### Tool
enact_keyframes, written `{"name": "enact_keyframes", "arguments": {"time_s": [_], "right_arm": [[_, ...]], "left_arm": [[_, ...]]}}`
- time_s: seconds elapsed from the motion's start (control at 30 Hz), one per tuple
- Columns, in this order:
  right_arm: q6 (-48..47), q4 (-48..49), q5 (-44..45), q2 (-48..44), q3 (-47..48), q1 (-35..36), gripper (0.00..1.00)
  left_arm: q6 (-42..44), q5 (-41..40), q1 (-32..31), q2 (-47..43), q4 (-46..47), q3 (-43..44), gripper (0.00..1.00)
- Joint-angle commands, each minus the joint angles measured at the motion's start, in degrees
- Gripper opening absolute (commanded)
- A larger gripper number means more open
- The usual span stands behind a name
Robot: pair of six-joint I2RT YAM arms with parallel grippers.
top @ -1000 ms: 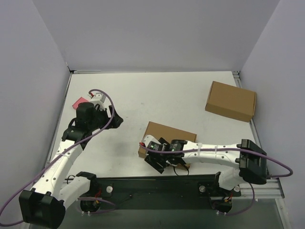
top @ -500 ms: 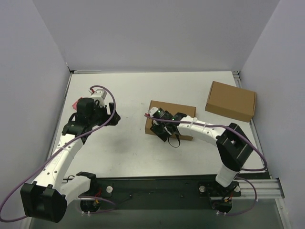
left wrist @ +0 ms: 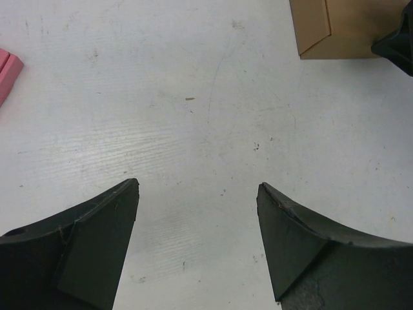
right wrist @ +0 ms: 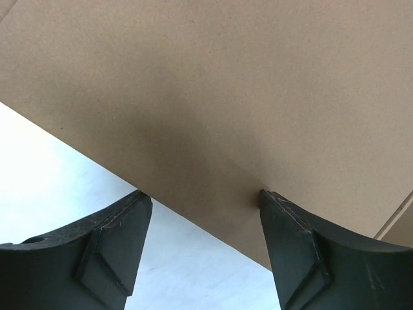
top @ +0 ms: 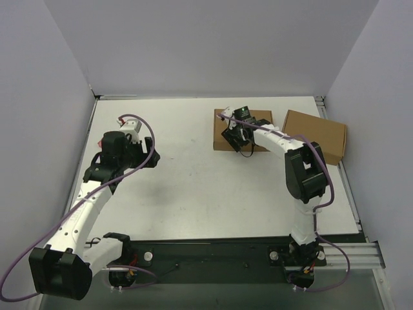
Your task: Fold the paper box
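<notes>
The paper box point(top: 221, 124) is a closed brown oblong lying at the back of the table, just left of a second brown box. My right gripper point(top: 240, 138) reaches far out over its near side. In the right wrist view the box's brown wall point(right wrist: 258, 97) fills the top, and my right gripper point(right wrist: 200, 194) stands open against it. One fingertip point(right wrist: 277, 206) touches the wall and the other hangs over the white table. My left gripper point(top: 153, 158) stands open over bare table at the left, with nothing between its fingers point(left wrist: 110, 219).
A second, fully formed brown box point(top: 316, 135) lies against the right edge at the back. A small pink block point(top: 101, 138) sits by the left wall, and it also shows in the left wrist view point(left wrist: 6, 71). Grey walls close in the table on three sides.
The right arm has stretched out from the near centre to the back, and the paper box has moved with it to beside the second box. The left arm has barely shifted.
</notes>
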Motion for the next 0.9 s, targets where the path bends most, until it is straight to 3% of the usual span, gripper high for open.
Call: {"name": "enact_keyframes", "arguments": {"time_s": [0.0,0.2,0.3,0.4,0.53,0.67,0.87], "right_arm": [[-2.2,-3.9,-5.1,4.2,4.8,-1.0,0.69],[4.0,-2.8,-5.8,0.0,7.6,-1.0,0.73],[12.0,0.2,-5.9,-8.2,4.2,-1.4,0.76],[21.3,4.8,-10.4,-19.1,-3.4,-4.3,0.92],[32.5,10.8,-18.1,-35.4,-14.4,-11.9,0.92],[34.0,10.6,-17.4,-47.2,-24.1,-17.6,0.93],[33.2,4.3,-16.5,-59.1,-27.6,-23.3,0.94]], "left_arm": [[0.8,0.2,0.8,0.3,3.6,1.5,0.83],[1.4,0.3,1.4,-0.4,5.3,1.8,0.84],[2.0,-1.1,1.5,-1.8,6.4,1.6,0.84],[3.0,-1.4,1.6,-4.1,8.2,1.2,0.86],[3.4,-0.4,1.6,-7.7,11.8,-0.3,0.87],[3.9,-2.2,1.6,-9.7,12.9,-0.3,0.88],[4.0,-5.0,1.5,-12.3,13.8,-1.1,0.88]]}}
